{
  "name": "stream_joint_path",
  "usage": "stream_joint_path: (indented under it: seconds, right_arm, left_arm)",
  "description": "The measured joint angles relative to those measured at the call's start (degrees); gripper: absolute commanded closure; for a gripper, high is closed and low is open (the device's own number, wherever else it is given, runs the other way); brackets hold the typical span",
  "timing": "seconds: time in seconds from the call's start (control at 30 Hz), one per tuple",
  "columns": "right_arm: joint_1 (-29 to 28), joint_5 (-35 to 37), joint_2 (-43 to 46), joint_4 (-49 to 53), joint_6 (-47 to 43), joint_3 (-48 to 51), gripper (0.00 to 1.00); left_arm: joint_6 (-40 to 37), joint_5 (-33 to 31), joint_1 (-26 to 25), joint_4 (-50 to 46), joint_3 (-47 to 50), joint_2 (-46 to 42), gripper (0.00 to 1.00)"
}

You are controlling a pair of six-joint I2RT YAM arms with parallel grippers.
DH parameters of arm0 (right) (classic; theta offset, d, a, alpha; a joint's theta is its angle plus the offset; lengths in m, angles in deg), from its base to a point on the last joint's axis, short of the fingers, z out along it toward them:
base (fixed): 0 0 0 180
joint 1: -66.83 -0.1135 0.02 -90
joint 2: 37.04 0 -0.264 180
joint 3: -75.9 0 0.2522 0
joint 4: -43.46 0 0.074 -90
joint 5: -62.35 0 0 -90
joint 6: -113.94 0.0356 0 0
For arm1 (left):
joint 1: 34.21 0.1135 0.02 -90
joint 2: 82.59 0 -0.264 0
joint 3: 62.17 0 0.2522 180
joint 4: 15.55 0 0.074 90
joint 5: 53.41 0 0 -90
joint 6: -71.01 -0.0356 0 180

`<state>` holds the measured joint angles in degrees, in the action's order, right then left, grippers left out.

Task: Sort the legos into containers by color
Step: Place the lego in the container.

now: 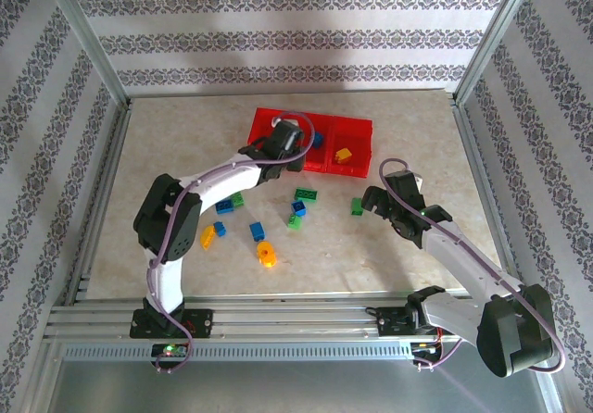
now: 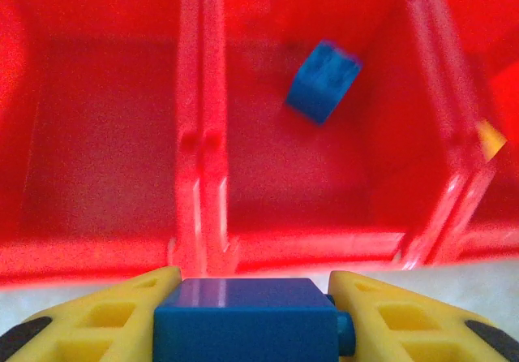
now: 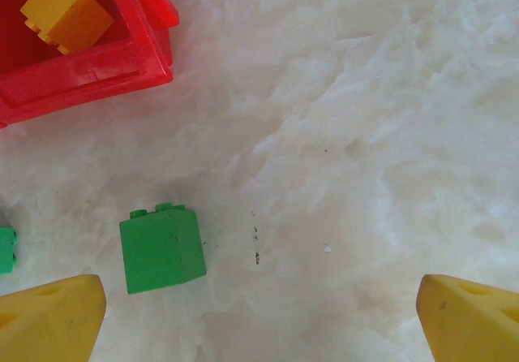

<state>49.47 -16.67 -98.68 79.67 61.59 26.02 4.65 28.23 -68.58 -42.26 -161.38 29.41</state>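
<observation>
The red tray (image 1: pixel 357 124) lies at the back of the table. My left gripper (image 1: pixel 275 144) hovers at its near wall (image 2: pixel 308 248), shut on a blue lego (image 2: pixel 247 323) between the yellow fingers (image 2: pixel 122 313). Another blue lego (image 2: pixel 323 80) lies in the middle compartment, and a yellow one (image 1: pixel 344 154) in the right compartment. The left compartment (image 2: pixel 105 135) looks bare. My right gripper (image 1: pixel 375 198) hangs open over the table. A green lego (image 3: pixel 162 250) sits just inside its left finger (image 3: pixel 53 317), untouched. Several green, blue and orange legos (image 1: pixel 258 231) lie scattered mid-table.
The tray's corner (image 3: pixel 81 74) with the yellow lego (image 3: pixel 66 10) is up-left of my right gripper (image 3: pixel 259 317). Bare marble tabletop (image 3: pixel 349 175) spreads to the right of the green brick. Metal frame posts (image 1: pixel 93 56) and a rail (image 1: pixel 278 316) border the table.
</observation>
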Motion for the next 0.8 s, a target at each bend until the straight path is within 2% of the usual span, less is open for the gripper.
stream_joint_path:
  seconds: [0.37,0.67,0.8]
  right_arm:
    - [0.00,-0.04,1.03,0.02,0.17,-0.02,0.02]
    - [0.00,-0.04,1.73,0.02,0.17,0.00,0.02]
    - [0.00,-0.04,1.73,0.02,0.17,0.00,0.02]
  left_arm:
    - [-3.93,0.33,0.00,-5.99,-22.56,13.88,0.55]
    - [-5.11,0.20,0.00,-10.73,-30.23,20.94,0.53]
    - [-5.51,0.15,0.00,-11.50,-30.82,21.75,0.44]
